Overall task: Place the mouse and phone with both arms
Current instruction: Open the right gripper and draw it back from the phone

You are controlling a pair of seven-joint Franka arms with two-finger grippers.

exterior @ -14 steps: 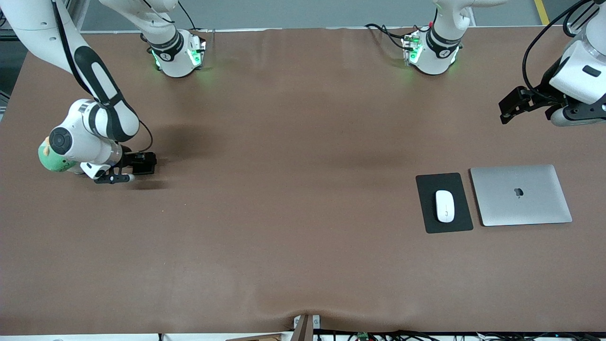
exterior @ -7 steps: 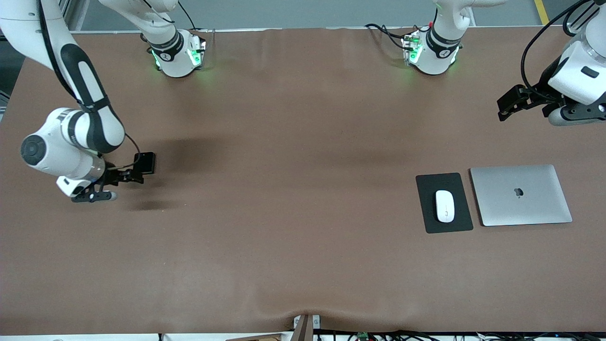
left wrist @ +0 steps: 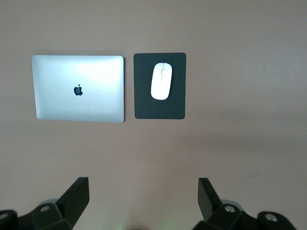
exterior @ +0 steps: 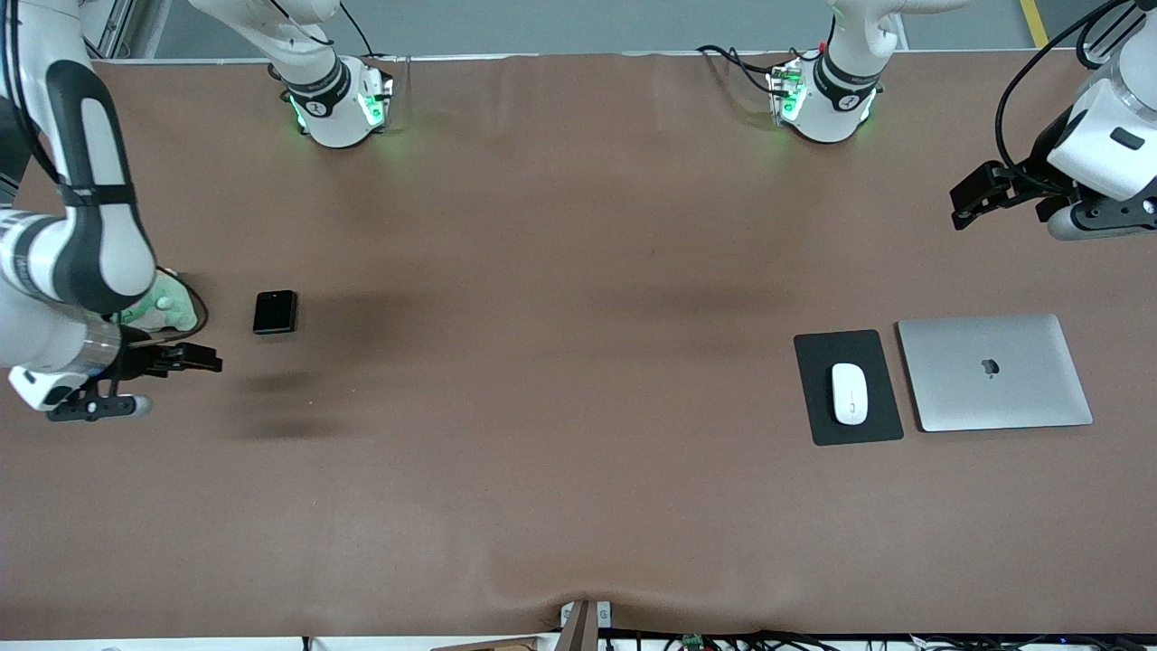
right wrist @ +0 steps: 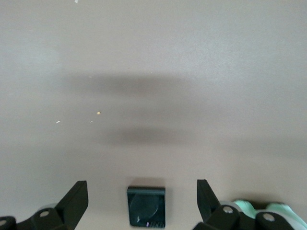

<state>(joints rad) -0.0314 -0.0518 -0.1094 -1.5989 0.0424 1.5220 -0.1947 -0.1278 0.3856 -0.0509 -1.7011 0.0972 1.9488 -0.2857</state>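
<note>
The black phone lies flat on the brown table toward the right arm's end. In the right wrist view the phone shows between my spread fingers but well below them. My right gripper hangs open and empty over bare table beside the phone. The white mouse rests on a black pad toward the left arm's end; the left wrist view shows the mouse from high up. My left gripper is open and empty, raised over the table by that end.
A closed silver laptop lies beside the pad, toward the left arm's end of the table. A green soft toy sits by the right arm, close to the phone. Cables run along the front edge.
My right gripper has drawn away from the phone toward the right arm's end of the table and risen. The phone stays put on the table. The left gripper hardly moved.
</note>
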